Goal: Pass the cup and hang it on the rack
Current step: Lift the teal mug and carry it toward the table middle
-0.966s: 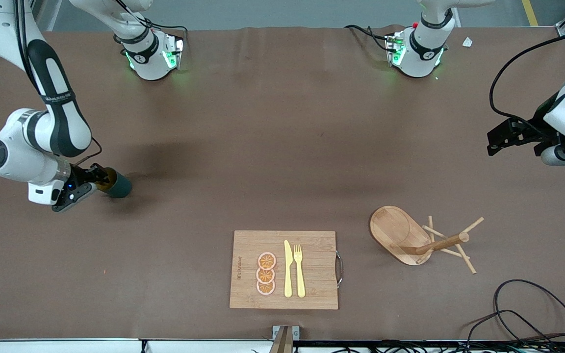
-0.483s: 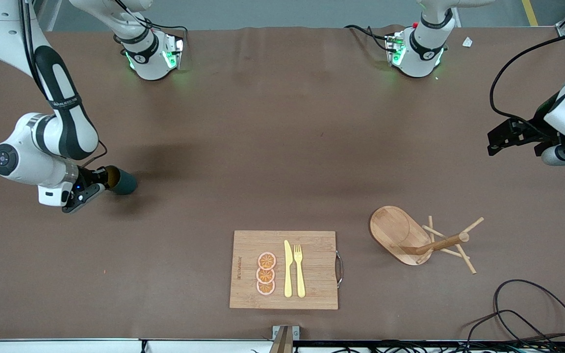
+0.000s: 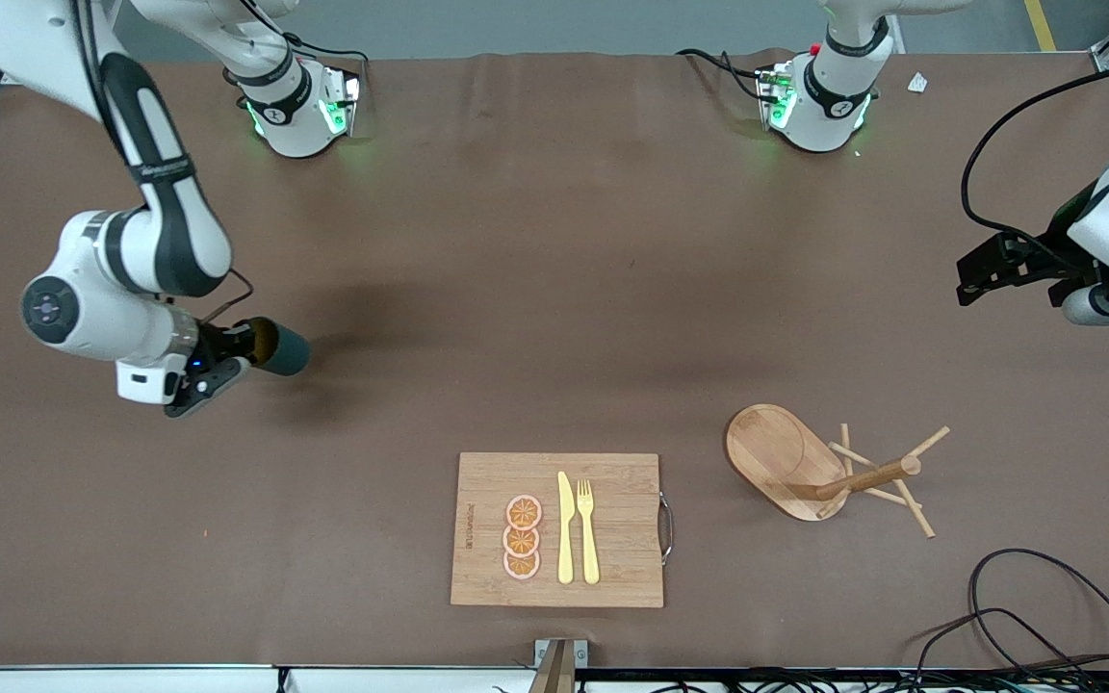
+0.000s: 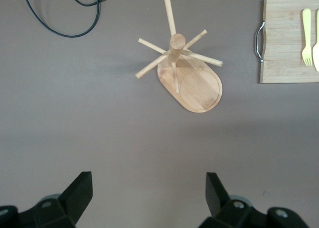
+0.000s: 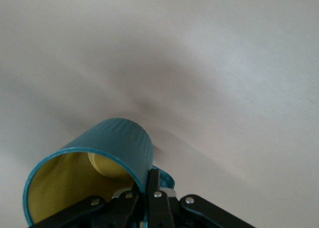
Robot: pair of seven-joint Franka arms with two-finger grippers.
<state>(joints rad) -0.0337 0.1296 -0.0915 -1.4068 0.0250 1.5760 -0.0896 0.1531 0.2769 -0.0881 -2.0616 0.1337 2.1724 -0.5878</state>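
My right gripper (image 3: 245, 348) is shut on the rim of the cup (image 3: 279, 348), a dark teal ribbed mug with a yellow inside, and holds it on its side above the table at the right arm's end. In the right wrist view the cup (image 5: 99, 158) is pinched at its wall, one finger inside and one outside, beside the loop handle. The rack (image 3: 819, 467), a light wooden mug tree with an oval base, stands toward the left arm's end. It also shows in the left wrist view (image 4: 187, 76). My left gripper (image 4: 148, 188) is open and empty, up in the air.
A bamboo cutting board (image 3: 612, 558) with a yellow knife, a yellow fork and orange slices lies near the front camera's edge. A black cable (image 3: 1036, 606) loops on the table nearer the camera than the rack.
My right gripper has carried the cup toward the middle of the table and a little up. The left arm has not moved.
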